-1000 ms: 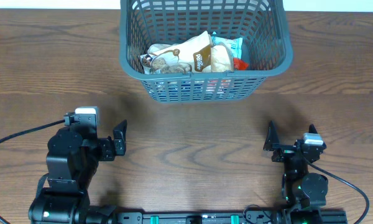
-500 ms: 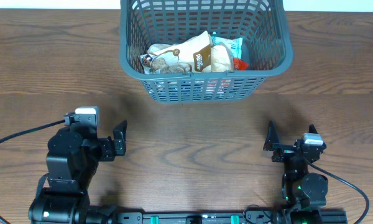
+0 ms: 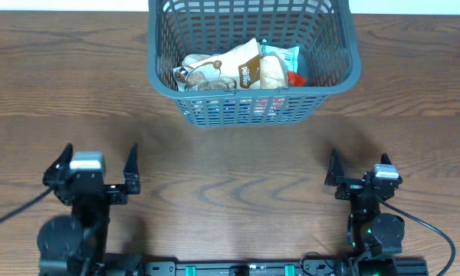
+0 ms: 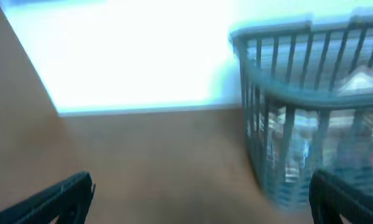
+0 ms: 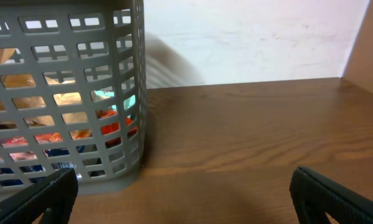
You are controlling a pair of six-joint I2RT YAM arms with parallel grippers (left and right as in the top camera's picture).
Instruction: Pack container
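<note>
Overhead view: the container (image 3: pixel 245 107) stands at the middle of the desk's (image 3: pixel 238 176) far edge, snack packets (image 3: pixel 230 67) piled inside. The left gripper (image 3: pixel 98 156) sits by the near edge toward the left corner and the right gripper (image 5: pixel 183 186) toward the right corner. Both are well apart from the container, with jaws spread wide and nothing between them. Right wrist view: the container's lattice wall (image 5: pixel 62 93) fills the left, with orange, teal and blue wrappers visible through the slots. Left wrist view: blurred, with the container (image 4: pixel 298 124) at right.
</note>
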